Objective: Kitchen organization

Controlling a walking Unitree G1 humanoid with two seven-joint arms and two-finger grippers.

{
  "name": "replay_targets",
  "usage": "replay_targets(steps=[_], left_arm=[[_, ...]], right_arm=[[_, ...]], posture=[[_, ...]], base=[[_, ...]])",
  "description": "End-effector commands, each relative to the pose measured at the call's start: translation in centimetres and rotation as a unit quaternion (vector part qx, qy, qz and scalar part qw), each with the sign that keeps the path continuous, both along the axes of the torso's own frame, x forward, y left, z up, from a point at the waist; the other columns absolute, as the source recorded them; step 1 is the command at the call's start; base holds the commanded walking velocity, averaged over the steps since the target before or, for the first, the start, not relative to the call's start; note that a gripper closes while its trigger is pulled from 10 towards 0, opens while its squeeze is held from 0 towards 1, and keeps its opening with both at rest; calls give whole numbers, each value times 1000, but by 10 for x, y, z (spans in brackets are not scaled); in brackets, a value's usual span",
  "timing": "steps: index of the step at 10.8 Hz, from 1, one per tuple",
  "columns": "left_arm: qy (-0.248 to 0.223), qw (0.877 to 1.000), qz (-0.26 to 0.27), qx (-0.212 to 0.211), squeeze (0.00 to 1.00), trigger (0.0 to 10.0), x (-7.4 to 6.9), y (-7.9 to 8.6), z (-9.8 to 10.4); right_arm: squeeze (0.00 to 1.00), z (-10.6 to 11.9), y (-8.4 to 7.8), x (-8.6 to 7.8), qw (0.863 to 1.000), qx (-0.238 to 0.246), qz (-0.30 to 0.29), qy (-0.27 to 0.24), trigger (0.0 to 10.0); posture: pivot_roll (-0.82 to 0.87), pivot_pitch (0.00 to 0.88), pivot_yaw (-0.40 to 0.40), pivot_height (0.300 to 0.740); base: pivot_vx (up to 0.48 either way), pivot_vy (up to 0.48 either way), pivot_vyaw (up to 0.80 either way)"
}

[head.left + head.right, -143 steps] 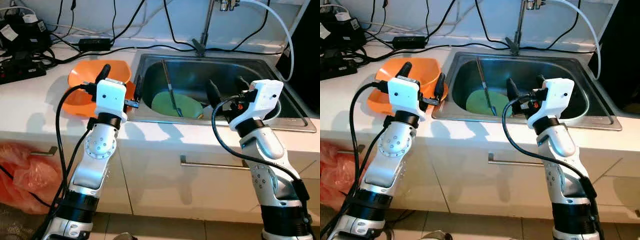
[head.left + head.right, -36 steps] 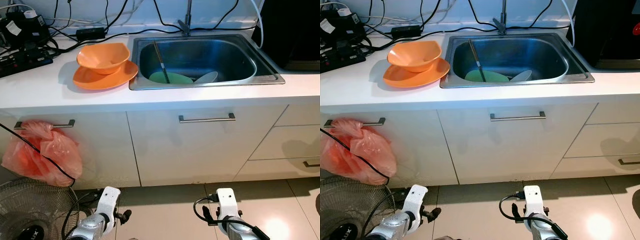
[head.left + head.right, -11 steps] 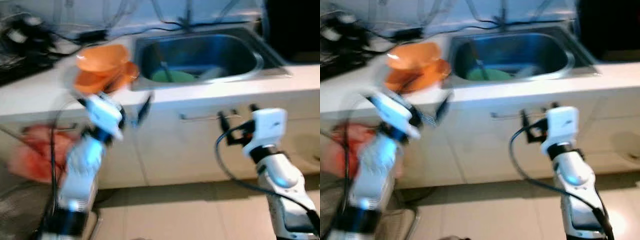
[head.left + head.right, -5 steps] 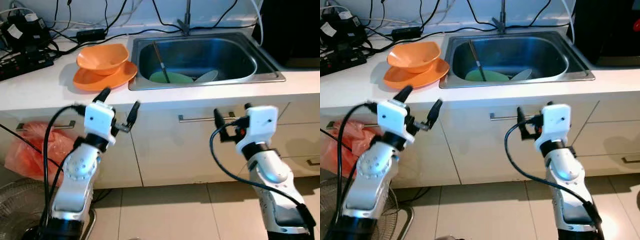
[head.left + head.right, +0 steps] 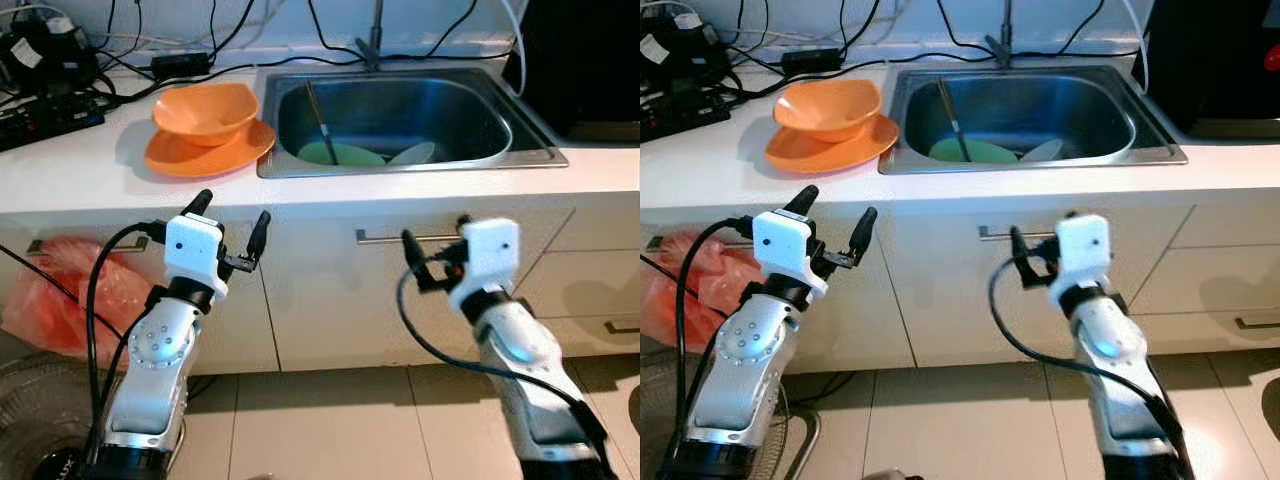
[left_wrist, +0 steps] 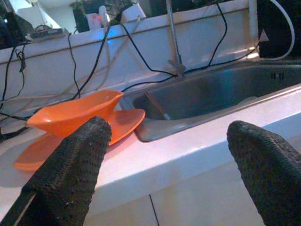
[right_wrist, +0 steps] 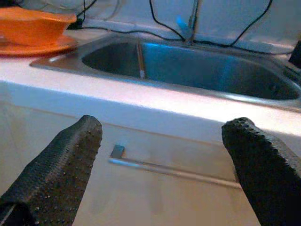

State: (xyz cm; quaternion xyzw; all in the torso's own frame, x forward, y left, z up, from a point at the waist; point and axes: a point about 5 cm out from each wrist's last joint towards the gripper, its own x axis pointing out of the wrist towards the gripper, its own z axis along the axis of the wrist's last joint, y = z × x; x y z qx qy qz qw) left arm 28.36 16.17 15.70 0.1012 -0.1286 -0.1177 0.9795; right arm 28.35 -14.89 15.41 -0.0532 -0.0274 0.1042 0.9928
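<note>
While both arms are raised in front of the white cabinets, the left gripper (image 5: 228, 215) is held in front of the counter edge with its two black fingers spread wide and nothing between them, and the right gripper (image 5: 435, 245) sits just before the metal drawer handle (image 5: 413, 237), fingers parted and empty as well. Black cables loop off each wrist. Down low at the left, an orange plastic bag (image 5: 50, 295) hangs from another cabinet handle, with the rim of a fan (image 5: 30, 425) on the beige tiled floor beneath it.

Up on the white countertop (image 5: 90, 180), an orange bowl (image 5: 205, 110) sits on an orange plate (image 5: 205, 152), just beside the left rim of the steel sink (image 5: 520, 125). Down in the basin lies a green plate (image 5: 340, 155) with a long utensil (image 5: 318, 115) leaning across it, and a pale dish (image 5: 412, 153) tilted next to it.

Further back, the tap stem (image 5: 375, 30) rises behind the sink, black cords trail along the wall, and a power strip (image 5: 45, 105) with plugs crowds the far left corner. A dark appliance (image 5: 580, 60) stands at the right end.
</note>
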Motion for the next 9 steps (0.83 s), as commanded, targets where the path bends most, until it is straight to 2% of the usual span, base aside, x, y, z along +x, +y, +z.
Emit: replay_targets(steps=[1,4,6,8,9], left_arm=[[7,1000,4,10,0,10000,4,6,0],[11,1000,-8,21,0,10000,9,6,0],[4,999,-18,44,0,10000,18,13,9],[1,999,-3,39,0,10000,22,18,10],[6,1000,7,24,0,10000,18,13,3]], right_arm=[[0,2,4,3,1000,-3,2,-10,10000],[0,1,8,4,999,22,-33,-26,10000],[0,-7,19,6,998,30,-40,-31,10000],[0,-4,13,8,999,10,-28,-37,10000],[0,0,4,10,999,-11,-16,-43,10000]], posture=[[76,22,70,740],[87,0,170,740],[117,0,215,740],[106,0,170,740],[105,0,132,740]], base=[[0,0,0],[0,0,0],[0,0,0],[0,0,0],[0,0,0]])
